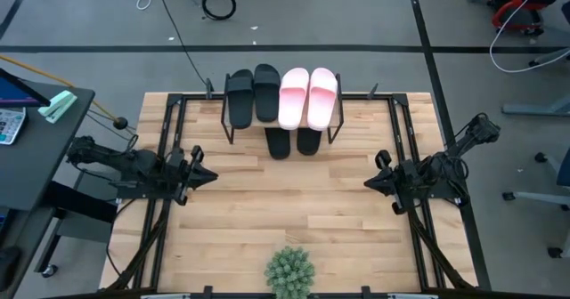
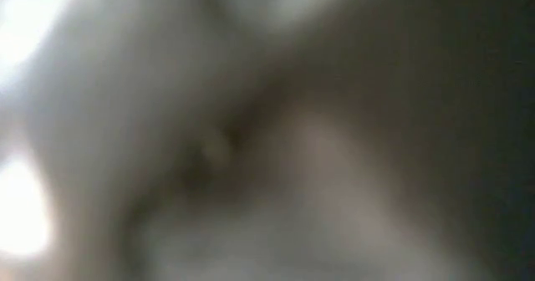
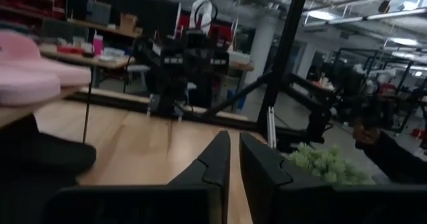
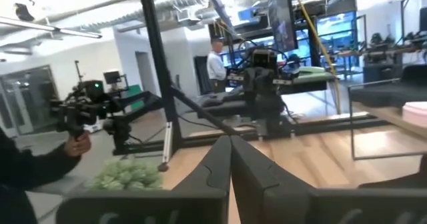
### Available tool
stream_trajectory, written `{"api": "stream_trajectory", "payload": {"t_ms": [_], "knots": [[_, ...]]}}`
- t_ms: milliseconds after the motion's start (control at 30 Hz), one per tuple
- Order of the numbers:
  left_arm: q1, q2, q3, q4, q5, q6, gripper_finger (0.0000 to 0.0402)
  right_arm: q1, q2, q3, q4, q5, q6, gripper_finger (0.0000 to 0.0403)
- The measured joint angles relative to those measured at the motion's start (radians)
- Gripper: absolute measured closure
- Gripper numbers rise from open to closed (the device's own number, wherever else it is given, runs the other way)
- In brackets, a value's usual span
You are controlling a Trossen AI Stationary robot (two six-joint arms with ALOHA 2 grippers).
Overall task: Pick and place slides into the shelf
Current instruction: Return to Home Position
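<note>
1. Shelf [image 1: 339, 121], high view: it stands at the far edge of the table [image 1: 294, 214], midway between the arms. A black pair [image 1: 240, 99] and a pink pair [image 1: 294, 97] lie on top. A second black pair [image 1: 279, 143] lies beneath, its ends jutting toward the near edge. Every long axis runs far to near. The left gripper [image 1: 203, 176] and right gripper [image 1: 374, 183] sit at opposite sides, pointing inward. They are well apart from the shelf and about equally far from it. No slide lies loose, so the job looks done apart from parking the arms.
2. Low view: blurred throughout, so nothing can be told.
3. Left wrist view: the left fingers [image 3: 217, 164] are all but closed, with a thin slit between them and nothing held. This view shows a pink slide [image 3: 27, 84] on the plank and a black slide [image 3: 40, 157] below it, a stacking that looks flat from overhead. The plant [image 3: 327, 164] is off to one side.
4. Right wrist view: the right fingers [image 4: 219, 164] are pressed together and empty. The shelf's end and one pink slide show only at the picture's edge.
</note>
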Motion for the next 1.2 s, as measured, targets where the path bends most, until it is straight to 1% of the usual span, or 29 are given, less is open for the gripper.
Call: {"api": "stream_trajectory", "payload": {"t_ms": [133,333,467,700,833,933,1200], "knots": [[0.000,0.000,0.000,-0.045,0.000,-0.026,0.0358,0.000,0.000,0.000,-0.006,0.002,-0.048,0.0387],[0.000,0.000,0.000,-0.100,-0.002,-0.026,0.0366,0.000,0.000,0.000,-0.026,0.001,-0.049,0.0386],[0.000,0.000,0.000,-0.106,-0.012,-0.018,0.0372,0.000,0.000,0.000,-0.026,0.001,-0.049,0.0387],[0.000,0.000,0.000,-0.245,-0.015,-0.067,0.0368,0.000,0.000,0.000,-0.026,0.001,-0.049,0.0385],[0.000,0.000,0.000,-0.240,-0.016,-0.052,0.0362,0.000,0.000,0.000,-0.026,0.001,-0.049,0.0387],[0.000,0.000,0.001,-0.275,-0.014,-0.051,0.0361,0.000,0.000,0.000,-0.026,0.001,-0.049,0.0386],[-0.002,0.008,0.005,-0.293,-0.013,-0.051,0.0374,0.000,0.000,0.000,-0.026,0.001,-0.049,0.0387]]}}
